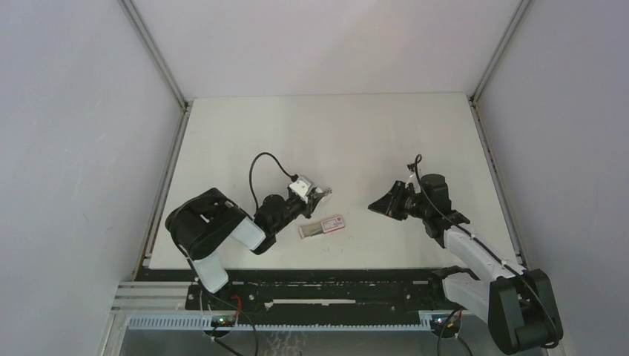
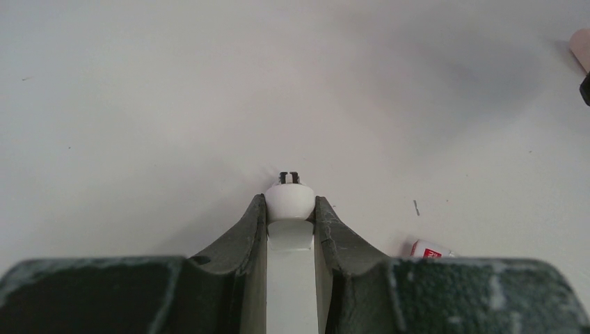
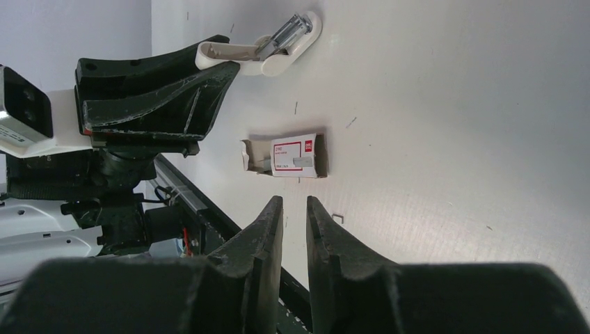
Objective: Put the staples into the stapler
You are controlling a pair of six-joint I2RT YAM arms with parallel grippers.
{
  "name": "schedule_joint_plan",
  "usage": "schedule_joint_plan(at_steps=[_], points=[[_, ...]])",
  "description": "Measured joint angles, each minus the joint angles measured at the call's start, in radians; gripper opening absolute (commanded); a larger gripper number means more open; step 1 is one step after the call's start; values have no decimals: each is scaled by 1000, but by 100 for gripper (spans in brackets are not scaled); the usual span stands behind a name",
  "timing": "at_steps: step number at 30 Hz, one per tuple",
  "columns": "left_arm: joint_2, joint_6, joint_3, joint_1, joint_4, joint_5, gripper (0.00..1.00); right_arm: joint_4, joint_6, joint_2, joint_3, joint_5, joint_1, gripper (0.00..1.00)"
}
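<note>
My left gripper (image 1: 317,196) is shut on a white stapler (image 1: 323,192), whose rounded end (image 2: 290,197) pokes out between the fingertips. In the right wrist view the stapler (image 3: 278,61) is hinged open, with its metal magazine (image 3: 286,33) lifted. A red and white staple box (image 1: 322,227) lies open on the table near the left gripper, with a grey staple strip (image 3: 303,161) showing inside it. My right gripper (image 1: 376,205) hovers right of the box, its jaws (image 3: 295,203) almost together with a narrow gap, holding nothing.
A loose staple (image 3: 337,218) lies on the table near my right fingertips, and another small one (image 2: 416,207) lies ahead of the left gripper. A corner of the box (image 2: 431,249) shows in the left wrist view. The black rail (image 1: 319,276) runs along the table's near edge.
</note>
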Motion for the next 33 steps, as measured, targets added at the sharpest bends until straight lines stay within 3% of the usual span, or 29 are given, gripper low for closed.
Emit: schedule_joint_plan(at_steps=[14, 24, 28, 33], points=[[5, -3, 0, 38, -6, 5, 51, 8, 0, 4, 0, -11, -7, 19], [-79, -107, -30, 42, -34, 2, 81, 4, -20, 2, 0, -2, -9, 43], [-228, -198, -29, 44, -135, 7, 79, -21, -58, -20, 0, 34, 8, 48], [-384, -285, -10, 44, -408, 35, 63, -79, -125, -29, 18, 132, 95, 48]])
